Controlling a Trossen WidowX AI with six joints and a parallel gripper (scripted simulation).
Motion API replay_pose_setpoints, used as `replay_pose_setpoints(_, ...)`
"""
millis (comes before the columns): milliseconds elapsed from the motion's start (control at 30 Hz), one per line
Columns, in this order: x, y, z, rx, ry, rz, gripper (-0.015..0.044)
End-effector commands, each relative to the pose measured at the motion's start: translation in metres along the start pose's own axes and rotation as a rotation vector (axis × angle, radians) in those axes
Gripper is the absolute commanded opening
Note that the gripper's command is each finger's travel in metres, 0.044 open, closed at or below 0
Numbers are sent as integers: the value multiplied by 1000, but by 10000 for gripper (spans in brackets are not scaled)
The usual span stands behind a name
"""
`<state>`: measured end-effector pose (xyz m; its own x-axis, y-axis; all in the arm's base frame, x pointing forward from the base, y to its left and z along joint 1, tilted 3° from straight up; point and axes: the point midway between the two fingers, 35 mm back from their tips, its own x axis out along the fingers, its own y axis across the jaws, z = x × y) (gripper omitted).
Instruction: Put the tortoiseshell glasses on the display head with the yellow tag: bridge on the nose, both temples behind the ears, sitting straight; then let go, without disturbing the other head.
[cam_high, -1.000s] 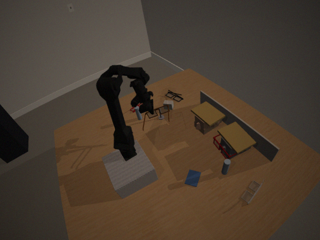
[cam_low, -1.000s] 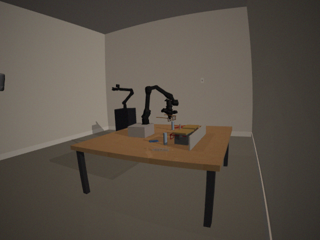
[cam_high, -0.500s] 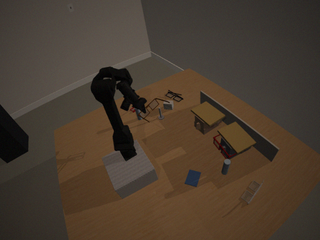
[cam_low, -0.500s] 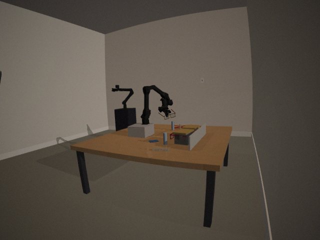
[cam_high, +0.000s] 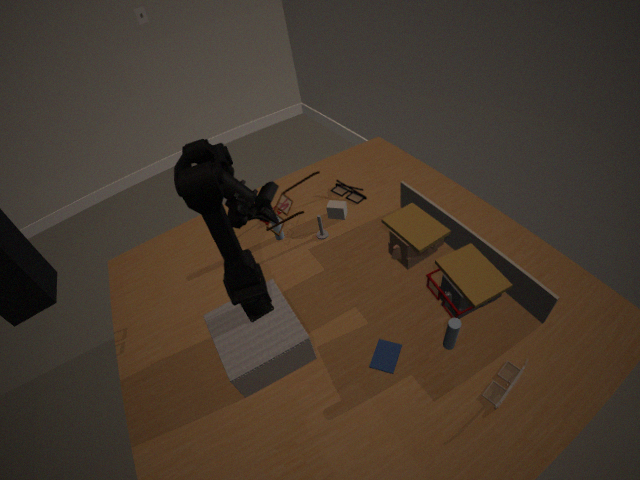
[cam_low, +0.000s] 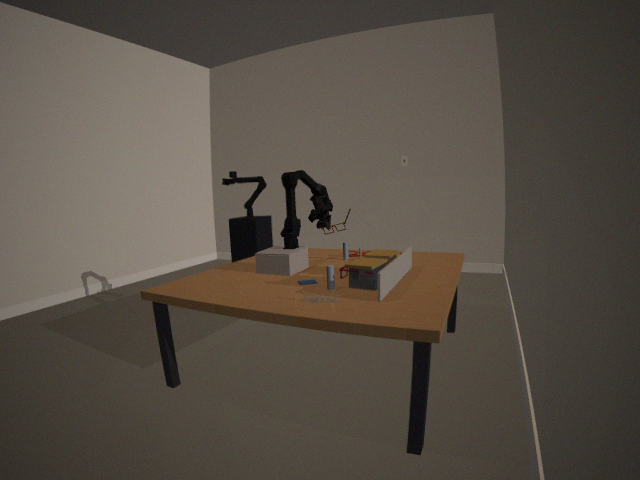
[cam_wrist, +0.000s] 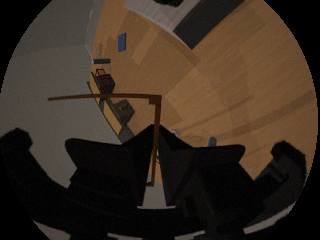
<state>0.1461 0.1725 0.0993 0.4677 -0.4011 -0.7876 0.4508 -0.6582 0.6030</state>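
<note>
My gripper (cam_high: 277, 223) (cam_low: 325, 226) (cam_wrist: 155, 128) is shut on the front frame of the tortoiseshell glasses (cam_low: 347, 217) (cam_wrist: 110, 95), high above the table's far side. The temples stick out, one across the wrist view. The top view shows a brown display head (cam_high: 402, 254) (cam_wrist: 123, 111) under a yellow board (cam_high: 416, 226). A dark grey head (cam_wrist: 106, 83) stands under a second yellow board (cam_high: 473, 273), with red glasses (cam_high: 456, 313) at its front. Both heads are partly hidden by the boards. I cannot make out the yellow tag. The held glasses are well away from both heads.
A grey panel (cam_high: 478, 249) stands behind the heads. A cylinder (cam_high: 451, 333) (cam_low: 330, 277), a blue pad (cam_high: 386, 355) and clear glasses lie or stand nearby. A peg stand (cam_high: 321, 235), a white block (cam_high: 337, 209), black glasses and another cylinder are at the far side.
</note>
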Motion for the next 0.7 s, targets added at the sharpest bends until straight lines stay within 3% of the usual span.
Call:
replay_pose_setpoints(0,-10,-1,6,-168,61,44,0)
replay_pose_setpoints(233,-25,-4,13,-394,146,106,0)
replay_pose_setpoints(667,-24,-6,12,-356,133,88,0)
